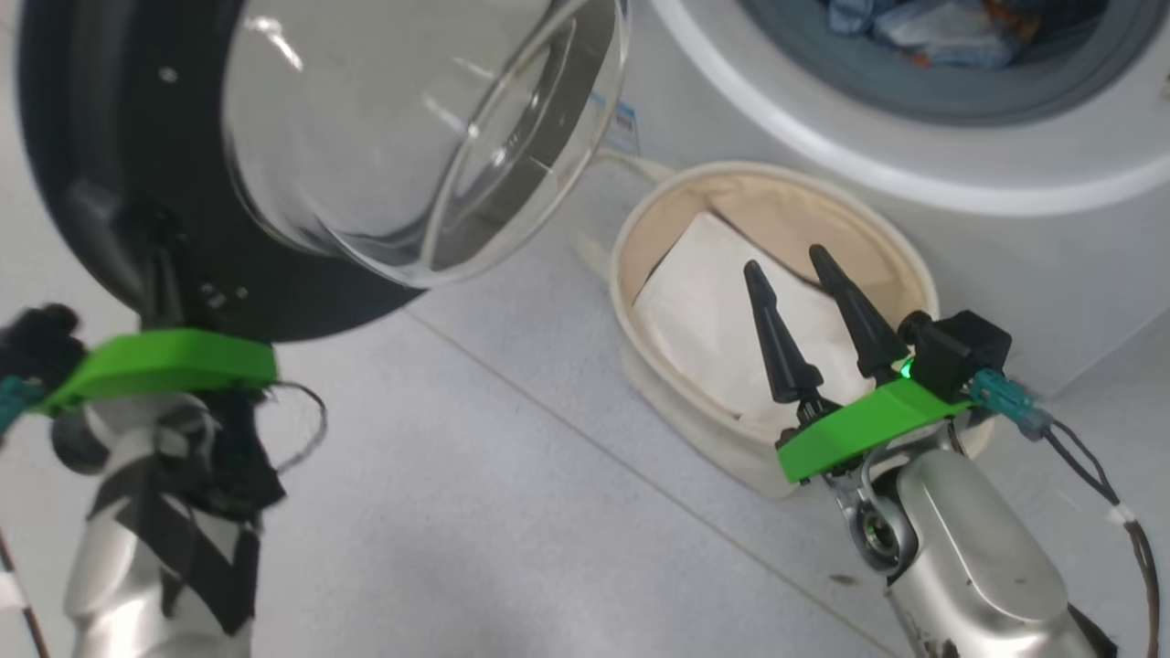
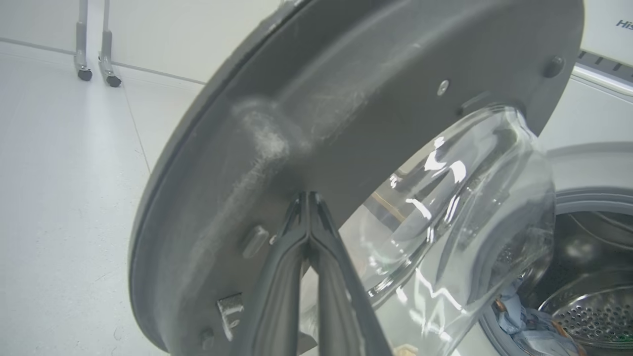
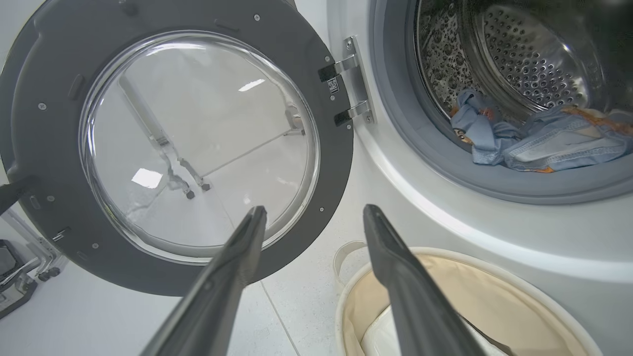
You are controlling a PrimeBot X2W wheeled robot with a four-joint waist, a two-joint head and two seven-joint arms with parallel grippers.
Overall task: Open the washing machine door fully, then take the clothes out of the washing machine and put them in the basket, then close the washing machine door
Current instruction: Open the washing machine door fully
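Standing open at the upper left of the head view, the washing machine door (image 1: 55, 183) shows its black rim and its bulging glass bowl. The left gripper (image 2: 309, 198) has its two fingers pressed together and holds nothing. In the left wrist view its tips sit in the middle against the grey inner face of the door rim, just beside the edge of the glass.

The right gripper (image 1: 783, 258) hangs at the centre right with its fingers spread apart and empty, above the basket (image 1: 695, 429). The basket stands on the floor (image 1: 457, 512) close to the front of the washing machine (image 1: 1005, 265), below the round opening, with a folded white sheet (image 1: 704, 302) inside.

At the upper right of the right wrist view, the clothes (image 3: 544, 143) lie in the steel drum (image 3: 534, 64), bunched against the grey rubber ring. A strip of bare floor runs between the door's lower edge and the basket's rim.
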